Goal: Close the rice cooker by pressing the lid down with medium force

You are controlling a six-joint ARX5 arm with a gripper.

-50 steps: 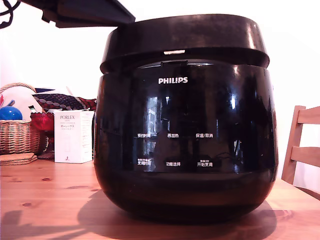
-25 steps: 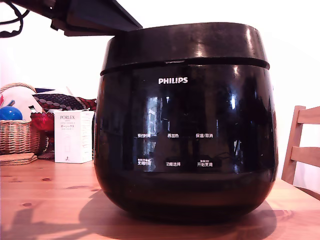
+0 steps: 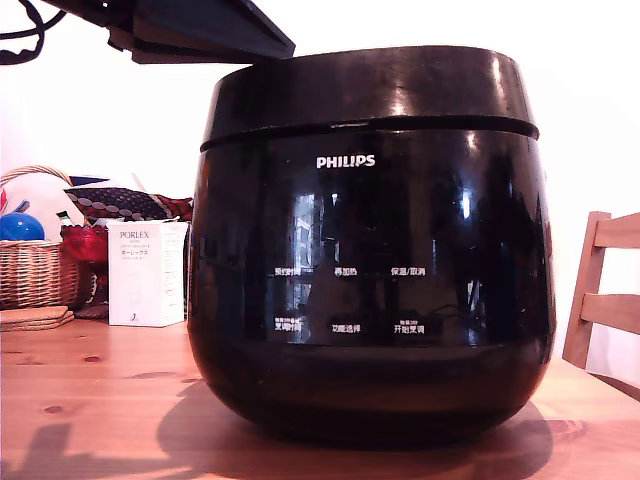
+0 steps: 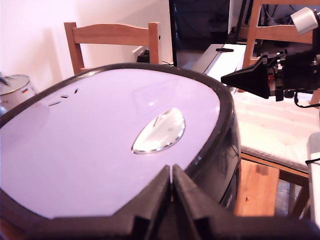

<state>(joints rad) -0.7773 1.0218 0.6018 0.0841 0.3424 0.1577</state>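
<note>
- A second ago the lid (image 3: 370,88) stood a crack above the rice cooker (image 3: 370,280), with a pale sliver showing at the front seam — now that gap is gone and only a thin dark line runs round the body.
- The lid has sat level like this for the last half second, but I judge the press has not yet done its work; whether the latch has truly caught, I cannot tell from here.
- My hand (image 4: 171,182) is at the lid's near edge, fingers pressed together to a narrow slit, holding nothing; the glossy top spreads out ahead of me, with the oval silvery button (image 4: 159,131) just beyond my fingertips.
- In the exterior view my dark fingers reach in over the lid's rim from the side; they have risen a touch in this last half second, and I cannot tell if they touch the lid.
- The cooker sits below me on the wooden surface (image 3: 90,400), square and unmoved; the white box (image 3: 147,272) and wicker basket (image 3: 35,270) are well off to one side of it.
- What remains, I judge, is to press the lid down the rest of the way, then lift clear.
</note>
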